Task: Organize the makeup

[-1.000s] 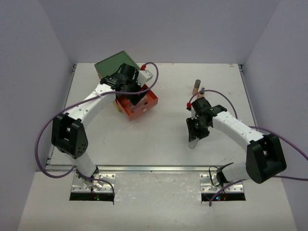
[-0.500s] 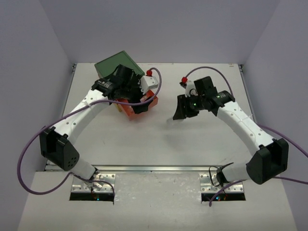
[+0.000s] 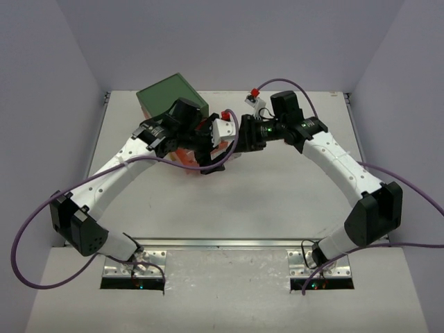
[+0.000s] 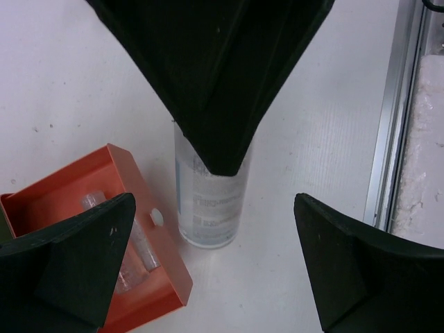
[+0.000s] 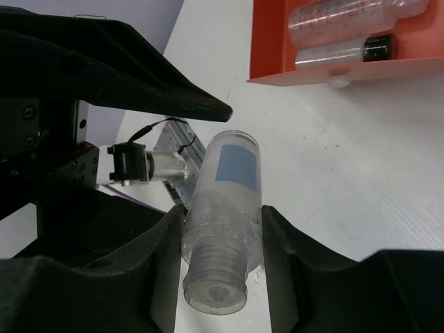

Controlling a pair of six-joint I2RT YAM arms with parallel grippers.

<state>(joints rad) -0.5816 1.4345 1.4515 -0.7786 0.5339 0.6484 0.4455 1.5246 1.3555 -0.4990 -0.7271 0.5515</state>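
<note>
**Bottle pinched beside open drawer**

Left jaws: spread wide, holding nothing. Orange open drawer tray (image 4: 69, 187) lies by their left finger, clear vials (image 5: 347, 21) inside. Right jaws: clamped on the clear cylindrical blue-labelled plastic bottle (image 5: 225, 208), held ahead of the left jaws over the white tabletop (image 4: 312, 125).

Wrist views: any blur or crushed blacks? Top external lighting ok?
Left wrist: left gripper reads as featureless black; clear bottle label print soft. Right wrist: bottle and orange drawer sharp. Top external: even light, faint shadows.
</note>
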